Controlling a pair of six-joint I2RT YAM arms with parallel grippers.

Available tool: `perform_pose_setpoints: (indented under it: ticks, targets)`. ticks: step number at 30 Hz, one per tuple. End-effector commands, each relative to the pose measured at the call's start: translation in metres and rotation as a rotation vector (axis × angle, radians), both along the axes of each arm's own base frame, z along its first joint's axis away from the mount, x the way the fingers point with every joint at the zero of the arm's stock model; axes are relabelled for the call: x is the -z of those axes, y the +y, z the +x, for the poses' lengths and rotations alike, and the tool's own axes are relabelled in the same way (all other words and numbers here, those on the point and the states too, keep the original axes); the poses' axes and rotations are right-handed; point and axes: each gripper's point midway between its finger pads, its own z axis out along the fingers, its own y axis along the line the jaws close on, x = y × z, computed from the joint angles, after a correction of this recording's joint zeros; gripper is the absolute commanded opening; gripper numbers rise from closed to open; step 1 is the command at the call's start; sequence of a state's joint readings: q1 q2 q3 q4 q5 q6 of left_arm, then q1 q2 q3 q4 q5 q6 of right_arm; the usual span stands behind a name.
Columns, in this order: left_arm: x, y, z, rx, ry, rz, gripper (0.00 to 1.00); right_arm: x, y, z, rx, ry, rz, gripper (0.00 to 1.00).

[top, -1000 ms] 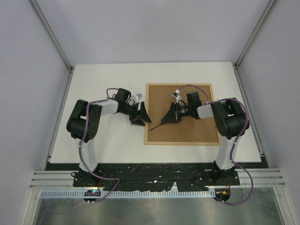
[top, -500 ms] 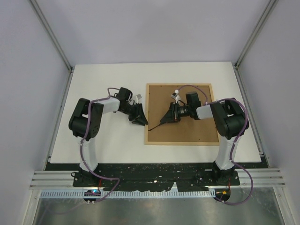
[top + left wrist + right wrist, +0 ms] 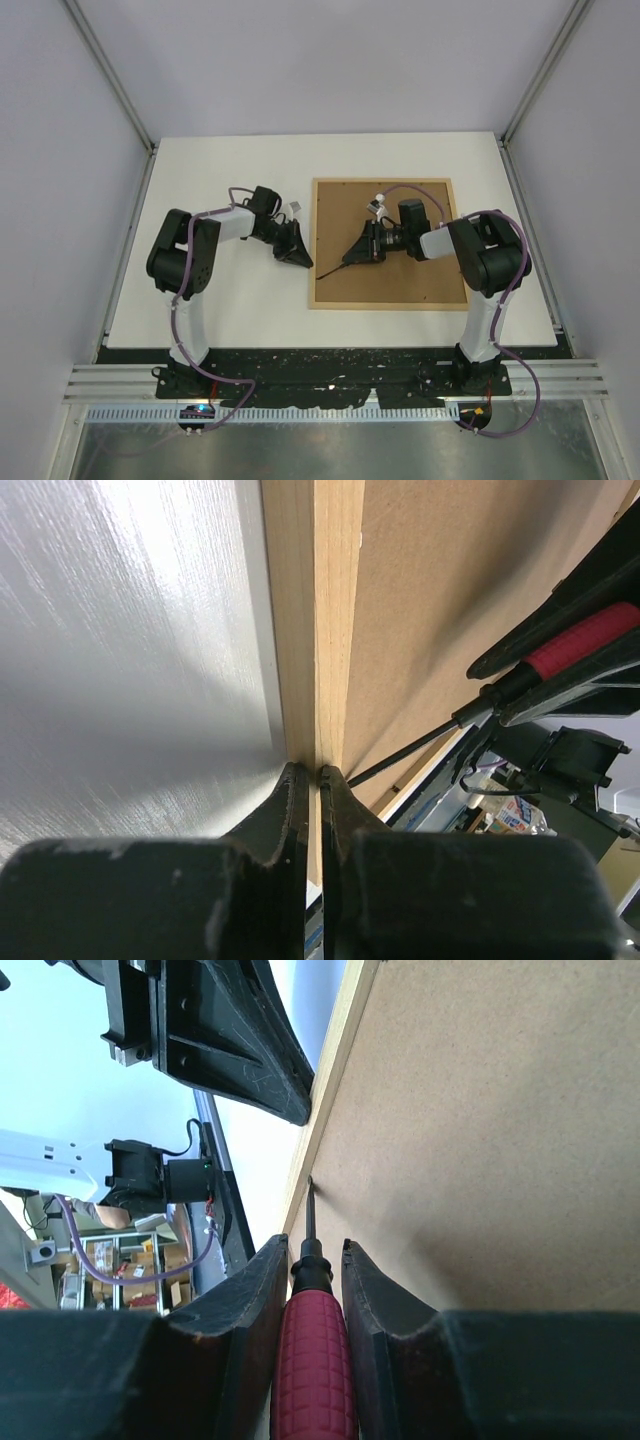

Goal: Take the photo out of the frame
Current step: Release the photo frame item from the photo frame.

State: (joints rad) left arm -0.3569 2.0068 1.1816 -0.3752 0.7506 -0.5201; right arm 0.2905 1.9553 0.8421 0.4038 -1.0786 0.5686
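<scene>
The frame (image 3: 380, 304) lies back up on the right half of the table, its brown backing board (image 3: 420, 280) facing me. The photo is hidden under that board. My left gripper (image 3: 300, 258) is shut, its tips against the frame's left wooden strip (image 3: 320, 630); in the left wrist view the left gripper (image 3: 312, 770) shows only a sliver of gap. My right gripper (image 3: 358, 250) reaches over the board and is shut on a red-handled screwdriver (image 3: 312, 1360). The right gripper (image 3: 312, 1245) points the blade tip at the board's left edge, beside the frame strip (image 3: 335, 1070).
The white tabletop (image 3: 220, 170) stretches left of and behind the frame. Grey enclosure walls and aluminium posts (image 3: 110, 80) ring the table. The black screwdriver shaft (image 3: 410, 750) crosses just right of my left fingertips. The left gripper's body (image 3: 230, 1050) looms close to the right gripper.
My left gripper's jaws have closed from wide open to shut at the frame's left edge. The right arm and screwdriver have barely moved.
</scene>
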Motion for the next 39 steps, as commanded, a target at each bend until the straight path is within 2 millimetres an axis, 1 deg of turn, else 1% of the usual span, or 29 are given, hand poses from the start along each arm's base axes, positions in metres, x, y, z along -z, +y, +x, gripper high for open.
perform_pose_setpoints:
  ticks: [1,8,14,15,16,17,18,19,20,21,22,23,24,25,28,29,30,34,37,39]
  targets:
    - [0.034,0.008,-0.006,-0.012,0.012,0.105,0.0,0.003,0.009,-0.001,-0.001,-0.027,0.001,0.08]
    - [0.034,0.004,-0.008,-0.015,0.025,0.087,0.0,0.011,0.026,-0.011,-0.04,-0.008,0.001,0.08]
    - [0.032,0.002,-0.009,-0.014,0.02,0.081,0.0,0.02,0.031,-0.014,-0.044,0.014,-0.016,0.08]
    - [0.032,0.002,-0.009,-0.015,0.019,0.082,0.0,0.015,0.032,-0.008,-0.037,-0.009,-0.022,0.08]
    - [0.032,0.002,-0.009,-0.017,0.019,0.085,0.0,0.015,0.031,-0.009,-0.038,0.006,-0.039,0.08]
    - [0.031,0.003,-0.009,-0.019,0.014,0.087,0.0,0.005,0.034,0.001,-0.022,-0.044,-0.049,0.08]
    - [0.031,0.003,-0.01,-0.019,0.015,0.091,0.0,0.001,0.033,0.002,-0.014,-0.043,-0.068,0.08]
    - [0.031,0.004,-0.01,-0.022,0.014,0.093,0.0,-0.014,0.036,0.01,0.0,-0.101,-0.074,0.08]
    - [0.03,0.003,-0.009,-0.025,0.01,0.092,0.0,-0.019,0.038,0.012,0.005,-0.106,-0.088,0.08]
    - [0.029,0.003,-0.01,-0.024,0.007,0.094,0.0,-0.036,0.045,0.021,0.017,-0.182,-0.107,0.08]
    - [0.029,0.004,-0.009,-0.027,0.007,0.098,0.0,-0.036,0.045,0.018,0.016,-0.165,-0.137,0.08]
    - [0.028,0.004,-0.009,-0.029,0.001,0.1,0.0,-0.05,0.053,0.024,0.023,-0.222,-0.154,0.08]
    - [0.027,0.004,-0.008,-0.032,-0.002,0.102,0.0,-0.048,0.053,0.019,0.02,-0.197,-0.192,0.08]
    - [0.027,0.005,-0.008,-0.033,-0.008,0.105,0.0,-0.057,0.061,0.023,0.022,-0.221,-0.198,0.08]
    - [0.025,0.005,-0.007,-0.037,-0.016,0.106,0.0,-0.058,0.069,0.016,0.021,-0.189,-0.261,0.08]
    - [0.024,0.005,-0.007,-0.038,-0.018,0.106,0.0,-0.06,0.075,0.014,0.018,-0.193,-0.278,0.08]
    - [0.024,0.005,-0.006,-0.039,-0.02,0.106,0.0,-0.06,0.077,0.014,0.021,-0.194,-0.287,0.08]
    - [0.02,0.006,-0.006,-0.037,-0.034,0.107,0.0,-0.072,0.093,0.0,-0.019,-0.167,-0.265,0.08]
    - [0.018,0.006,-0.005,-0.037,-0.047,0.109,0.0,-0.079,0.093,0.003,-0.017,-0.182,-0.26,0.08]
    - [0.015,0.006,-0.004,-0.034,-0.055,0.106,0.0,-0.081,0.088,0.007,-0.016,-0.184,-0.246,0.08]
